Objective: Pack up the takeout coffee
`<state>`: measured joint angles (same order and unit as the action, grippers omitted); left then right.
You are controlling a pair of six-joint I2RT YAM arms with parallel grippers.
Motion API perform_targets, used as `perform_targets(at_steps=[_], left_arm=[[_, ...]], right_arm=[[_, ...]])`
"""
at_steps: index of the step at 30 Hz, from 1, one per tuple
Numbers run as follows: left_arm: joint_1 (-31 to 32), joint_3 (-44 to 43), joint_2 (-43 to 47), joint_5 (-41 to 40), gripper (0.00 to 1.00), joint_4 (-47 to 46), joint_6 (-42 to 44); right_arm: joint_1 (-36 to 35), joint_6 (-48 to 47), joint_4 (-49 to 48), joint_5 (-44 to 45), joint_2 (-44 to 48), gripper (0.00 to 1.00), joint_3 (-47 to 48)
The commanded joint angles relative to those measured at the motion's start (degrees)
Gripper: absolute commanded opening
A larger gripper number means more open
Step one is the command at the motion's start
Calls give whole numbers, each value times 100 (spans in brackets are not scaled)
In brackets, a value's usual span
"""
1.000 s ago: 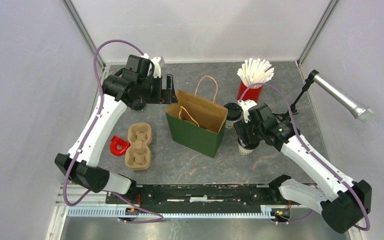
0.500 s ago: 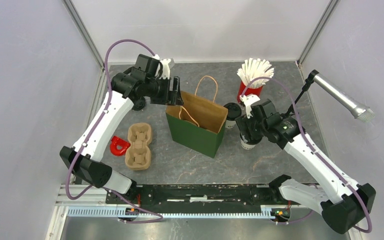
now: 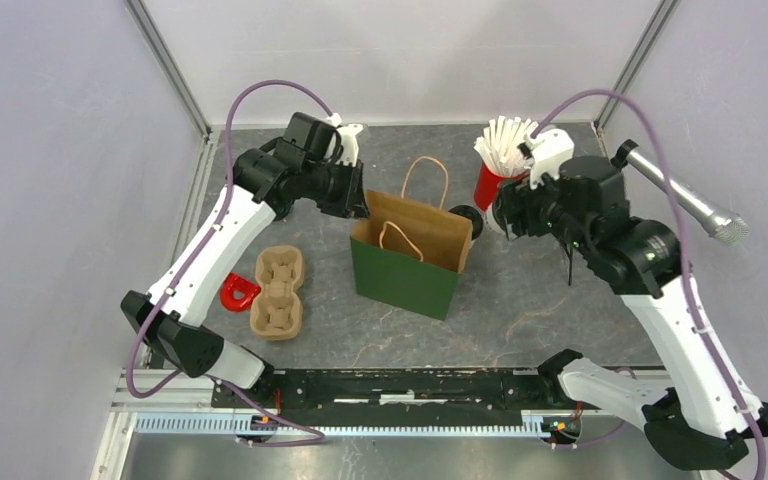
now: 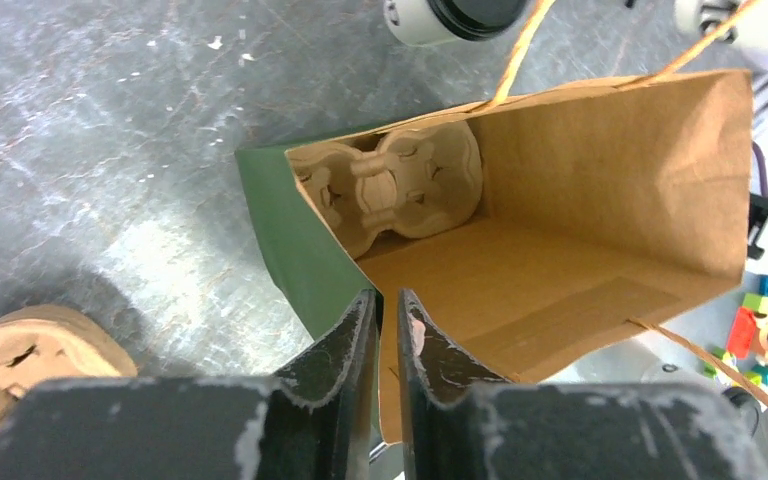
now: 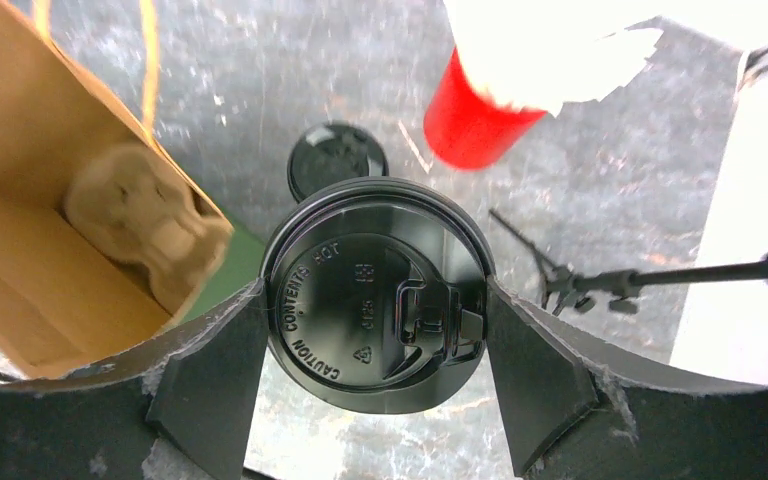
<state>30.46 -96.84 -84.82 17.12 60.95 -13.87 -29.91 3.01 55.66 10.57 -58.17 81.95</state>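
Note:
The green paper bag [image 3: 405, 272] stands open mid-table, with a brown pulp carrier [image 4: 400, 185] lying inside it. My left gripper [image 3: 362, 205] [image 4: 388, 305] is shut on the bag's near-left rim, and the paper wall runs between its fingers. My right gripper [image 5: 375, 300] is shut on one takeout coffee cup [image 5: 375, 295], black lid up, held in the air just right of the bag. A second takeout coffee cup [image 3: 470, 220] [image 5: 338, 160] stands on the table behind the bag's right corner.
A red cup of white straws [image 3: 500, 182] stands at the back right, close to my right wrist. A second pulp carrier [image 3: 278, 290] and a small red object [image 3: 238, 291] lie left of the bag. A microphone [image 3: 680, 195] juts in from the right.
My left gripper moved right onto the bag's rim and closed on it; the bag shifted right. My right arm lifted its cup off the table, up and back.

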Motion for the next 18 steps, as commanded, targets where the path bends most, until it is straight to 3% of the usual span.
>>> perform_targets(at_steps=[1, 9, 13, 18], left_arm=[[340, -326, -14, 331, 19, -136, -228], [481, -40, 177, 544, 25, -639, -1017], [480, 164, 315, 678, 39, -1128, -1561], [457, -79, 452, -3, 56, -794, -1590]], right_arm=[[-19, -253, 270, 43, -55, 78, 948], [-15, -252, -215, -879, 73, 77, 1665], [-13, -148, -703, -1403, 270, 77, 1342], [-17, 75, -1197, -2146, 440, 78, 834]])
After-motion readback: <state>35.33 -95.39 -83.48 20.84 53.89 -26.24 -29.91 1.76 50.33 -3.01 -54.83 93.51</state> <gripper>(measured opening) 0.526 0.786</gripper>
